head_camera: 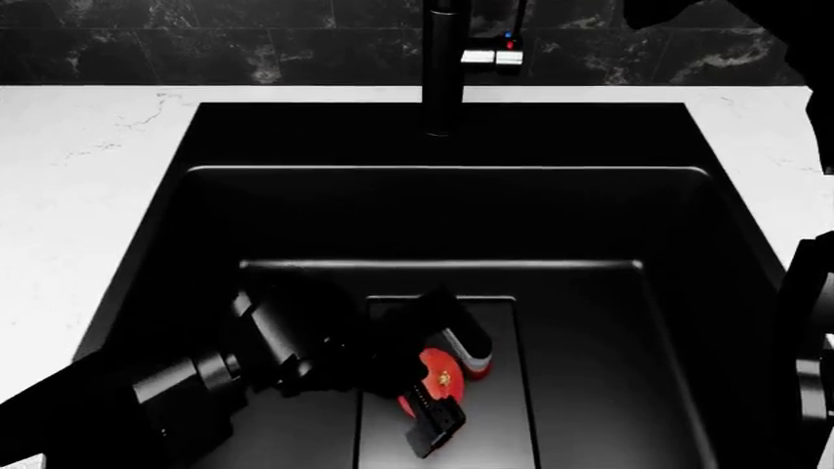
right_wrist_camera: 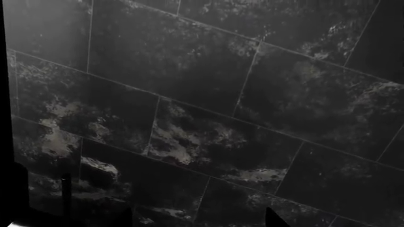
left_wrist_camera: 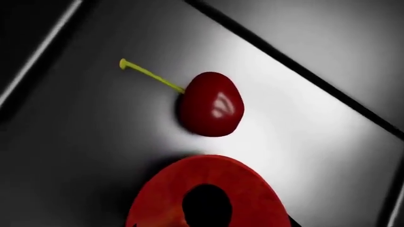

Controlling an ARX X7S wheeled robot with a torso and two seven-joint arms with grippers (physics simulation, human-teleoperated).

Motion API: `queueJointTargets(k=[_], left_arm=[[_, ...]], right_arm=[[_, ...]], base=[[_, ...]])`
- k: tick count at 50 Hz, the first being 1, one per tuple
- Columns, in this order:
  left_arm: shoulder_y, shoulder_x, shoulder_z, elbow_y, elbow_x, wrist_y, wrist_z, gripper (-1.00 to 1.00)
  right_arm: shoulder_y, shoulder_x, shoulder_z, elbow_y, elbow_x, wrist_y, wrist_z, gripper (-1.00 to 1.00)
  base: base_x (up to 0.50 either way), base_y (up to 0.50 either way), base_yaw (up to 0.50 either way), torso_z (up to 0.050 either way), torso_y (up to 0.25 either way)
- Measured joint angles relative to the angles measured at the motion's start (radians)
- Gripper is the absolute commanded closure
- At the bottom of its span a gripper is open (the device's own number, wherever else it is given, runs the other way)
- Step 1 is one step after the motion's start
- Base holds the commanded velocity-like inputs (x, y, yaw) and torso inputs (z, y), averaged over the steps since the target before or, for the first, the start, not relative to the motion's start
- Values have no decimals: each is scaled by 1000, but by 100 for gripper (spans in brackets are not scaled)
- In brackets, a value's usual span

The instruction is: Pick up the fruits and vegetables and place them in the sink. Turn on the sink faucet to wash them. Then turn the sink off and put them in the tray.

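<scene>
While the left gripper (head_camera: 447, 383) is clamping the red fruit (head_camera: 435, 379) inside the sink (head_camera: 195, 225), the cherry (left_wrist_camera: 211, 104) is lying just beside it.

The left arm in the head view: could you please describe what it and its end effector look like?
The left arm is matte black, built of thick cylindrical segments with ribbed joints. Its end effector has chunky black fingers, one with a pale grey band near its tip. No cables or markings show. Of the right arm, only black parts at the top right corner and right edge are visible.

Glossy dark-red cherry (left_wrist_camera: 211, 104) with yellow-green stem, red fruit (left_wrist_camera: 208, 194), matte black sink (head_camera: 209, 137).
</scene>
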Motion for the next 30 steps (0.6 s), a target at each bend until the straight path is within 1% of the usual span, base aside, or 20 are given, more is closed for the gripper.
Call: queueJointTargets(k=[9,16,22,30], left_arm=[[20,-33,-20,77,-20,-23,-69,100],[33,-89,-69,191,-70,-54,-166,100],[41,-148,-133,308,-136,-84,-271,100],[51,-214,-209,434,-214,-109,-391,100]], right_arm=[[8,14,-6,-27,1,29,-5,-100],[36,50,-31,-76,4,89,-32,-100],[70,97,-67,-137,24,185,-87,-100],[122,175,-136,-224,101,342,-196,-100]], base=[[0,0,0,0,0],[0,0,0,0,0],[0,0,0,0,0],[0,0,0,0,0]])
